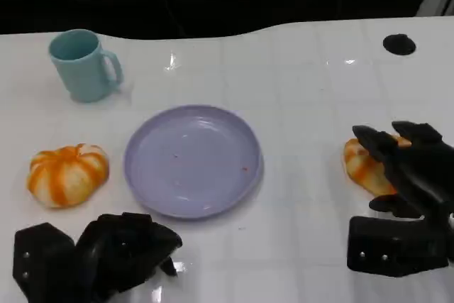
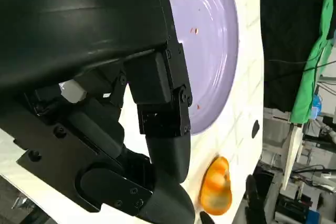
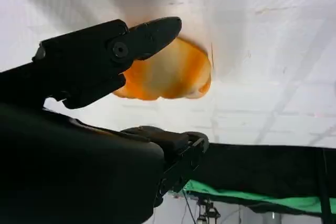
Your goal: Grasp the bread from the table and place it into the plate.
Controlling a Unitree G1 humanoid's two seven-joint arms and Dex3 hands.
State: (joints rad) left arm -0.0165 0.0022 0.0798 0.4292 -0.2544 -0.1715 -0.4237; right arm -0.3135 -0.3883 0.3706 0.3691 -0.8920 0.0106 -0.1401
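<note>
White table [image 1: 298,104]: two breads [image 1: 67,174], one plate [image 1: 193,160], right hand [image 1: 408,175] open over one.

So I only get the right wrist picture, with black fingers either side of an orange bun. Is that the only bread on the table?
Observer: No. A second bread lies on the table on the far side of the plate from yours.
Operator: Is anything on that plate?
Observer: No bread, just a few small specks.
Operator: And what is the other hand doing?
Observer: The left hand sits at the near edge of the table with its fingers curled in, holding nothing. The second bread is just beyond it.
</note>
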